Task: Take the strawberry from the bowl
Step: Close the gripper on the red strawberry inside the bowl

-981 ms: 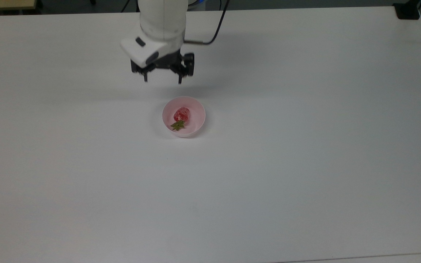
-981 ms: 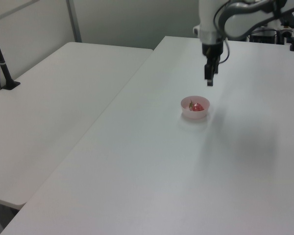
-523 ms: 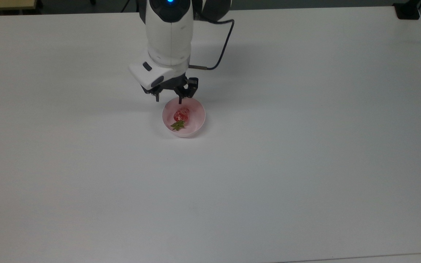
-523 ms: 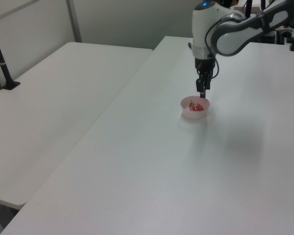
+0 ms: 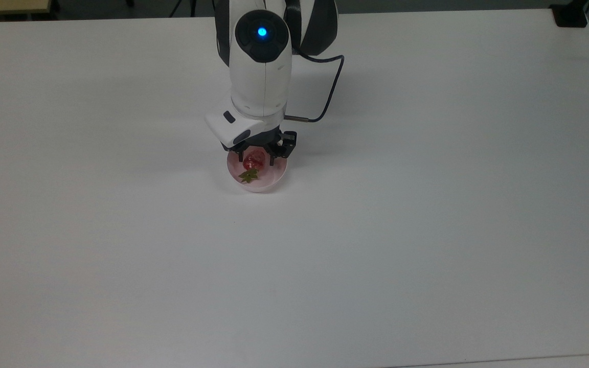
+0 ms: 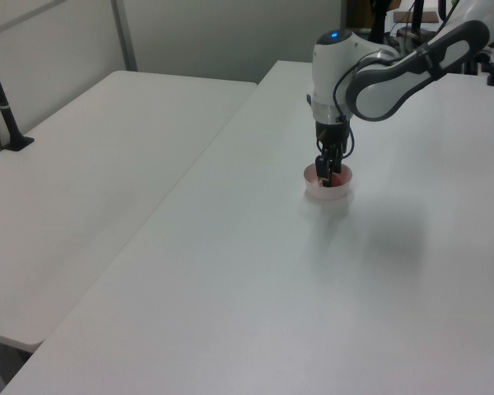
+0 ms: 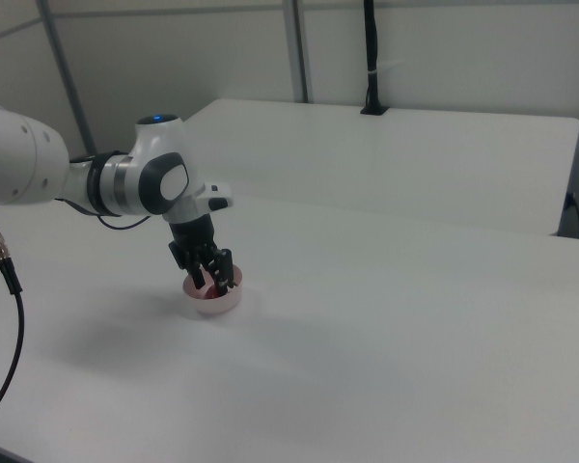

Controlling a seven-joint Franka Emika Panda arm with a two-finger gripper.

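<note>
- So far, nothing has been lifted: the strawberry [image 5: 251,164] lies inside the bowl [image 5: 274,180], red body toward the arm, green cap toward the tabletop's near edge in the top view.
- The bowl sits on the tabletop [image 5: 427,230], somewhat nearer the far edge than the near one in the top view and well clear of both side edges.
- The gripper [image 5: 258,158] is down at the bowl, its fingers spread apart and straddling the red body, one on each side; they hold nothing.
- Whether the fingertips touch the fruit or the bowl's floor cannot be told from any view.
- By my judgement the approach is done or nearly so; closing on the fruit and raising it clear of the rim remain.
- The smooth, glossy body could slip out when squeezed.
</note>
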